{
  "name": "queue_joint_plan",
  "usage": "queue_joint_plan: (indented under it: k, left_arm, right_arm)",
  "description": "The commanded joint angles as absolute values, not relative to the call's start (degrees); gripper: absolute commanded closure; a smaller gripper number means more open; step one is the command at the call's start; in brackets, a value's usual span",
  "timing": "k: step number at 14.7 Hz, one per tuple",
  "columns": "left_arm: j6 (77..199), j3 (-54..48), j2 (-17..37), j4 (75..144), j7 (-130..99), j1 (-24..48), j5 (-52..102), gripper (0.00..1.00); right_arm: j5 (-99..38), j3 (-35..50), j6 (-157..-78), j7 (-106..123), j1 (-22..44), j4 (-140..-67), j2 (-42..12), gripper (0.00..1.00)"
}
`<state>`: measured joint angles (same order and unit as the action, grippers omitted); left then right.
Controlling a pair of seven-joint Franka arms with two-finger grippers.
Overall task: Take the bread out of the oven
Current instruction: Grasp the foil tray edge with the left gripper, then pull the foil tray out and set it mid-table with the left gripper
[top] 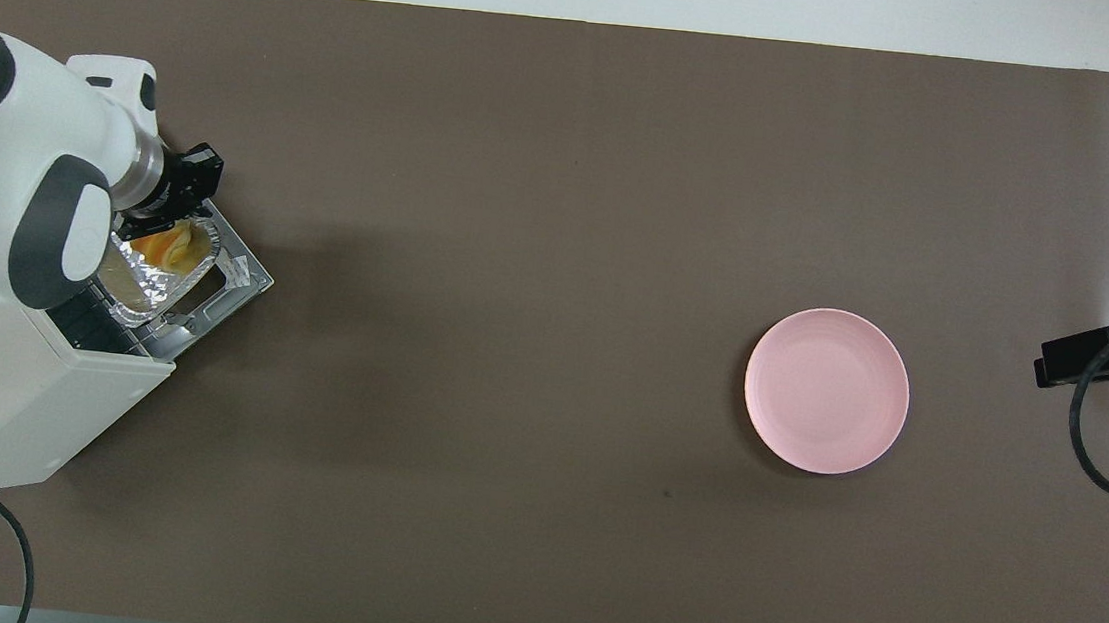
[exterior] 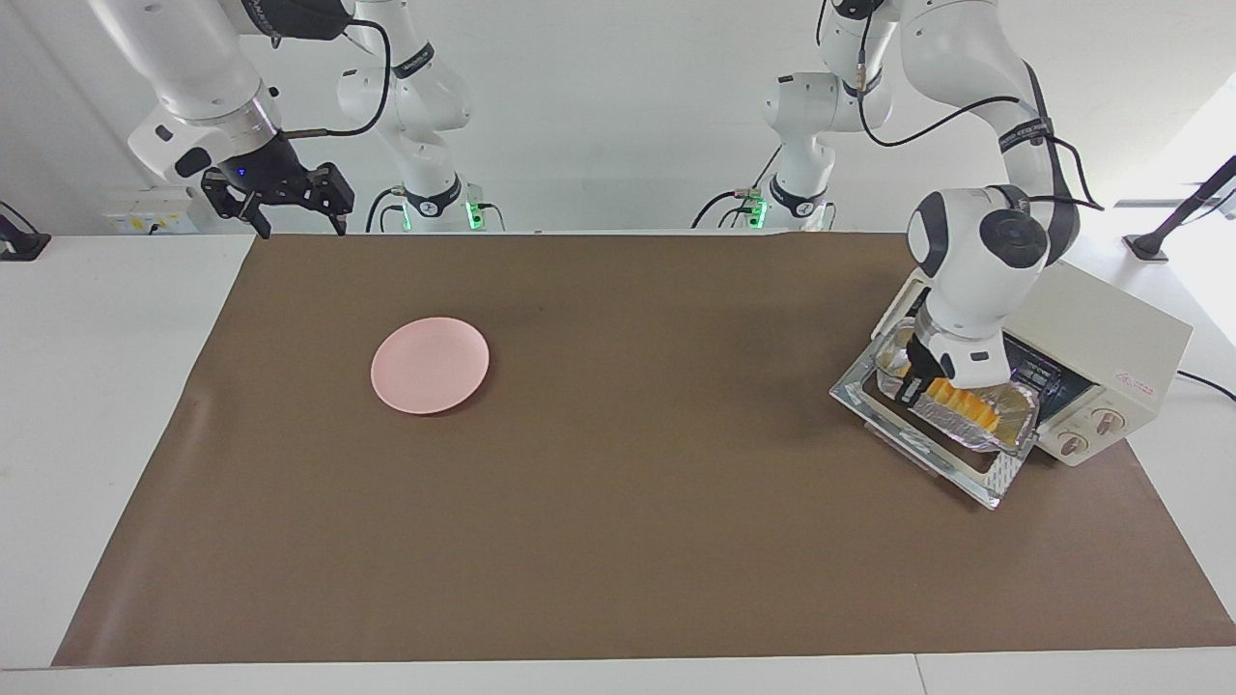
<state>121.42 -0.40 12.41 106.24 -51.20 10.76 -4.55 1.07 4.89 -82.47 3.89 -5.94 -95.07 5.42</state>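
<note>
The oven (exterior: 1110,362) sits at the left arm's end of the table, turned at an angle on the brown mat (exterior: 628,541), with its door (exterior: 927,444) dropped flat and its two knobs (exterior: 1091,431) showing on the front. A crinkled foil tray (exterior: 975,425) rests on the open door, pulled out of the oven's mouth, and the bread (exterior: 961,403) lies in that tray, its yellow ridged slices plain to see in the facing view and a smaller patch of it visible in the overhead view (top: 169,244). The left gripper (exterior: 915,378) is down at the tray, its dark fingers (exterior: 908,386) at the end of the bread that lies toward the middle of the table; the wrist hides so much of them that I cannot tell whether the shut jaws hold anything. The right gripper (exterior: 299,220) waits up in the air over the table edge at the right arm's end, jaws spread wide with nothing between them. A pink plate (exterior: 430,365) lies bare on the mat, well apart from the oven, toward the right arm's end.
</note>
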Motion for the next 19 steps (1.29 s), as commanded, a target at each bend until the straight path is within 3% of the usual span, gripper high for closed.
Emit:
queue_joint_plan:
  k: [1,5,8,16,17,18,19]
  left_arm:
    - [119.62,0.35,15.98,98.99,-50.8,21.42,-5.71,1.0]
    - [120.58,0.18,21.6,94.4,-44.68,34.69,-5.45,1.0]
    - [121.56,-0.26,31.87,85.11,-42.8,38.31,-4.66,1.0]
    - [121.38,-0.88,31.73,88.77,-38.5,40.69,-3.52,1.0]
    - [121.38,-0.88,31.73,88.6,-38.58,40.61,-3.34,0.92]
    - [121.46,-0.79,31.73,88.33,-38.76,40.61,-2.38,0.42]
    - [121.46,-0.62,31.73,87.81,-38.93,40.52,-1.68,0.0]
  right_arm:
    - [0.26,5.63,-82.09,4.57,-7.03,-95.71,6.24,0.0]
    - [0.26,5.71,-82.09,4.57,-7.12,-95.71,6.24,0.0]
    - [0.26,5.62,-82.09,4.57,-7.03,-95.71,6.24,0.0]
    - [0.35,5.62,-82.09,4.83,-7.12,-95.71,6.24,0.0]
    - [0.26,5.62,-81.83,4.75,-7.47,-95.71,6.33,0.0]
    - [0.35,5.62,-80.96,4.66,-7.47,-95.71,6.33,0.0]
    - [0.35,5.62,-80.51,4.66,-7.12,-95.71,6.42,0.0]
